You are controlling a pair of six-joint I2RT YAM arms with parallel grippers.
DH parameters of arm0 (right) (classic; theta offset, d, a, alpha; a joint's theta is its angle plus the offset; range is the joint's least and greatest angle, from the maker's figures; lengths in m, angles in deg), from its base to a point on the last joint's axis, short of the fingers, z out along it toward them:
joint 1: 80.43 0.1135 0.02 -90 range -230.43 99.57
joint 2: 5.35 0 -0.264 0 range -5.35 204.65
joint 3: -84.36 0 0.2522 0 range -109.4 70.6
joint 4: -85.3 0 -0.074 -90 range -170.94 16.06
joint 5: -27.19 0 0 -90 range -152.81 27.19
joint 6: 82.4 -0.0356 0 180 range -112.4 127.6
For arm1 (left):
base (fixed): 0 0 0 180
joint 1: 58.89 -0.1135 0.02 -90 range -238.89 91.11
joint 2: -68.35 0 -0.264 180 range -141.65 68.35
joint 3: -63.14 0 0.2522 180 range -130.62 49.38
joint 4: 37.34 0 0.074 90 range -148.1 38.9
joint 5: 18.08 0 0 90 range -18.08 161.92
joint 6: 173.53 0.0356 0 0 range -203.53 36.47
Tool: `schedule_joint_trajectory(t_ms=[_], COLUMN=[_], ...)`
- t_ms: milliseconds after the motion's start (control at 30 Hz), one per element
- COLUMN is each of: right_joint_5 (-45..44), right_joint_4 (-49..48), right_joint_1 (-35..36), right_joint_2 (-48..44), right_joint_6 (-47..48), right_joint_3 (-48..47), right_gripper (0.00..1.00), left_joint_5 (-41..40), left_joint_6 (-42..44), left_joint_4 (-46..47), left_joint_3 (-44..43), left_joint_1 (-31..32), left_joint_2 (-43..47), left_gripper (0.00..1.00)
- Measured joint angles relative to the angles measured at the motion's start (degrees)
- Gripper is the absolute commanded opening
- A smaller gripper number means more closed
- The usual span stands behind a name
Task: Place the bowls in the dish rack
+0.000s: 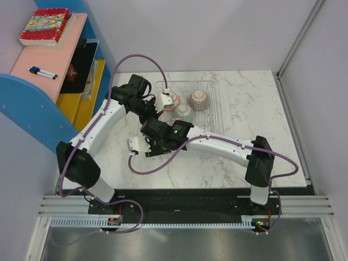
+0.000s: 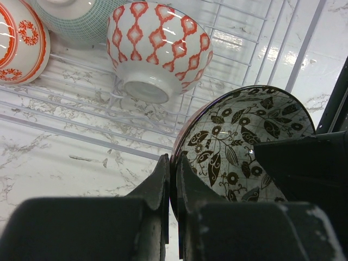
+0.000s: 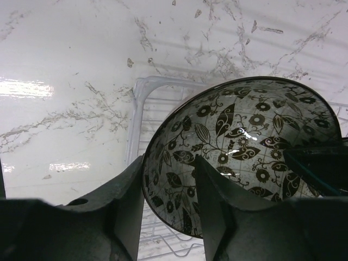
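Observation:
A black-and-white floral bowl (image 2: pixel 244 141) is held tilted over the near-left corner of the silver wire dish rack (image 1: pixel 212 111). My left gripper (image 2: pixel 173 161) is shut on its rim. My right gripper (image 3: pixel 168 166) straddles the same bowl (image 3: pixel 244 130), one finger outside (image 3: pixel 130 190) and one inside, only partly open. In the top view both grippers, left (image 1: pixel 157 106) and right (image 1: pixel 154 125), meet at the rack's left edge and hide the bowl. Four bowls lie in the rack: red-diamond (image 2: pixel 157 49), teal (image 2: pixel 76 19), beige patterned (image 1: pixel 199 99) and orange-and-white.
A blue and pink shelf (image 1: pixel 49 60) stands left of the table, with a book (image 1: pixel 45 26) and a marker (image 1: pixel 43 72) on it. White wall panels close the back and right. The rack's rounded corner (image 3: pixel 140 89) lies on marble.

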Motion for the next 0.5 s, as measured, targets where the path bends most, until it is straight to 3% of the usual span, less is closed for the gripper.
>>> schedule_joint_trajectory(t_ms=[500], right_joint_5=[0.20], right_joint_4=[0.98], right_joint_1=[0.48], right_joint_2=[0.13], right_joint_6=[0.11], right_joint_3=[-0.24], right_gripper=[0.35], left_joint_5=[-0.09], left_joint_6=[-0.02], left_joint_4=[0.00], left_joint_3=[-0.31], left_joint_1=[0.02], left_joint_2=[0.02], left_gripper=[0.02])
